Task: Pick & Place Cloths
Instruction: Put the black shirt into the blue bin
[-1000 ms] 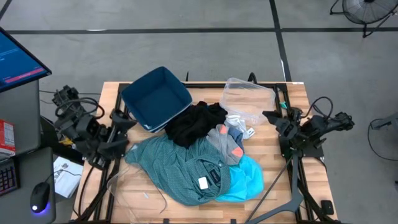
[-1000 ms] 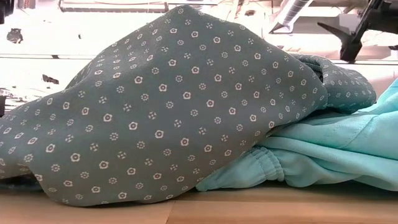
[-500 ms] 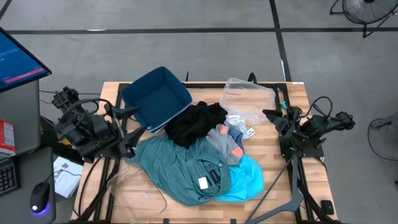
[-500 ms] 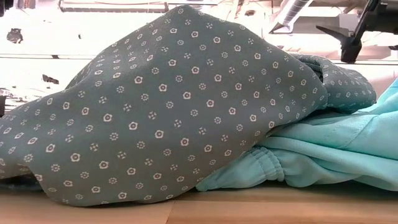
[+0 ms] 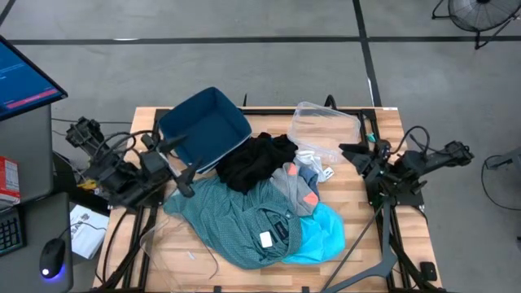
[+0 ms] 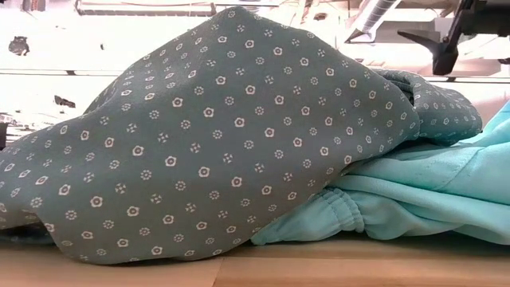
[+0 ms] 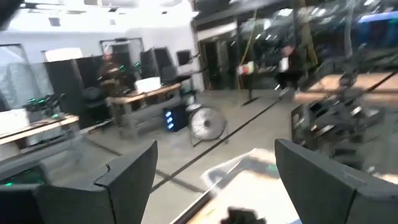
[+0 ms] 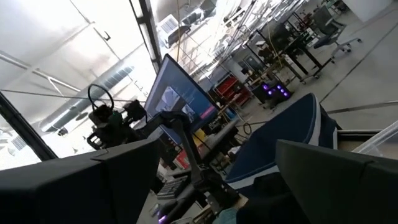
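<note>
Two black jointed arms, looped black cables, flat angular black fingers (image 7: 134, 177)

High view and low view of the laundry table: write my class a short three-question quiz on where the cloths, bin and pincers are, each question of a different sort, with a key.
1. True or false: the dark blue bin has a garment inside it.
2. Multiple choice: the black garment lies (A) in the clear tub, (B) between the bin and the tub, (C) off the table.
3. Short answer: which pincer is nearer the teal-green patterned shirt, and is it holding anything?

Key
1. False: its floor shows bare.
2. B
3. The left pincer, open and empty, above the shirt's edge beside the bin. The right pincer is open too, near the tub.
</note>
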Motion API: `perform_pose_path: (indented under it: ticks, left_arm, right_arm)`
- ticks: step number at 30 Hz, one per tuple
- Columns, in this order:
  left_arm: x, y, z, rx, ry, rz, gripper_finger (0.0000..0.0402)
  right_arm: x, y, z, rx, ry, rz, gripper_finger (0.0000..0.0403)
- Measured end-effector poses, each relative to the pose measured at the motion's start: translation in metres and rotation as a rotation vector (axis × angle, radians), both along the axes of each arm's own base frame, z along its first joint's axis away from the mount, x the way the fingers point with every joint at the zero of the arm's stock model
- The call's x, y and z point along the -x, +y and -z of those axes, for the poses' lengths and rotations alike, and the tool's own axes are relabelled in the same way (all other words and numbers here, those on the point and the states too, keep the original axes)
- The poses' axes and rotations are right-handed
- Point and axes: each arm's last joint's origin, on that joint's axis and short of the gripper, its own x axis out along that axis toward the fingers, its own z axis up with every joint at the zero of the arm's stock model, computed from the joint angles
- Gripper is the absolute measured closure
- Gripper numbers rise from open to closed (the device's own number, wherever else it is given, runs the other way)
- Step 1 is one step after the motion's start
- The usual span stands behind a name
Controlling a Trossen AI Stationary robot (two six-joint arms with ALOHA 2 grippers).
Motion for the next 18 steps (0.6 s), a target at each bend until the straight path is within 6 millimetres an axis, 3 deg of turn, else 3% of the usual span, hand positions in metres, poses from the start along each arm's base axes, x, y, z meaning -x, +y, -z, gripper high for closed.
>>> perform_pose_path:
  ticks: [7, 14, 18]
  left_arm:
    - [0.010, 0.002, -0.016, -0.005, -0.318, 0.424, 0.0095]
    - [0.013, 0.012, -0.026, 0.089, -0.564, 1.043, 0.0095]
    - [0.005, 0.025, -0.032, 0.180, -0.583, 1.112, 0.0095]
  right_arm:
    - [-0.008, 0.003, -0.015, 0.011, 0.026, -0.002, 0.0092]
    - [-0.014, 0.007, -0.051, 0.088, 0.011, -0.031, 0.0092]
    - [-0.018, 0.008, -0.077, 0.164, 0.010, -0.005, 0.0092]
